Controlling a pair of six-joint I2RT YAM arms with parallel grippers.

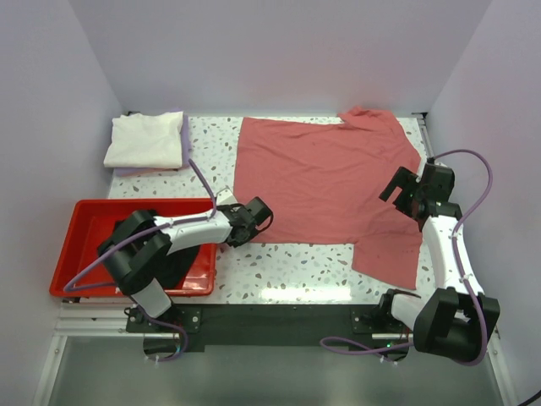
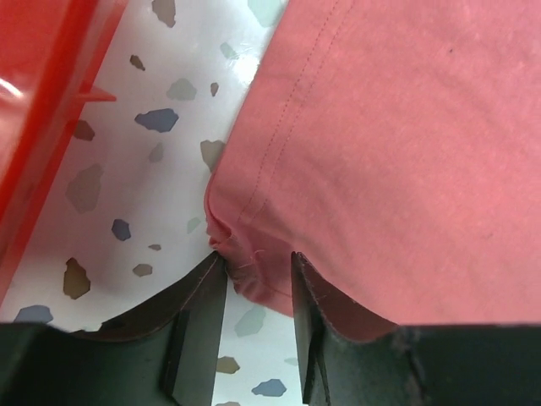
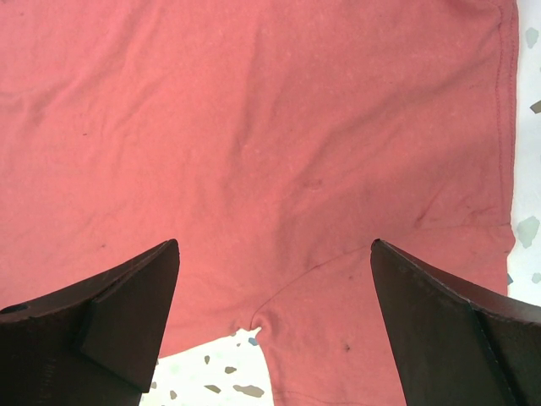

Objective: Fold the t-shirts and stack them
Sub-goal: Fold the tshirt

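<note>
The left gripper (image 2: 258, 283) is closing on the hemmed corner of the salmon t-shirt (image 1: 325, 182), the cloth bunched between its two fingers (image 2: 199, 317); the shirt spreads flat ahead of it on the speckled table (image 1: 287, 266), with the red tray (image 1: 80, 245) just behind and to its side. The right gripper (image 3: 275, 326) hangs above the shirt near a sleeve seam, jaws spread wide (nothing between them). Folded cream-white t-shirts (image 1: 145, 139) lie well apart from both.

We note a red plastic tray (image 1: 84, 222) at the bench's (image 1: 287, 266) near-left edge — bench top white, speckled terrazzo — pale walls (image 1: 279, 51) around.
</note>
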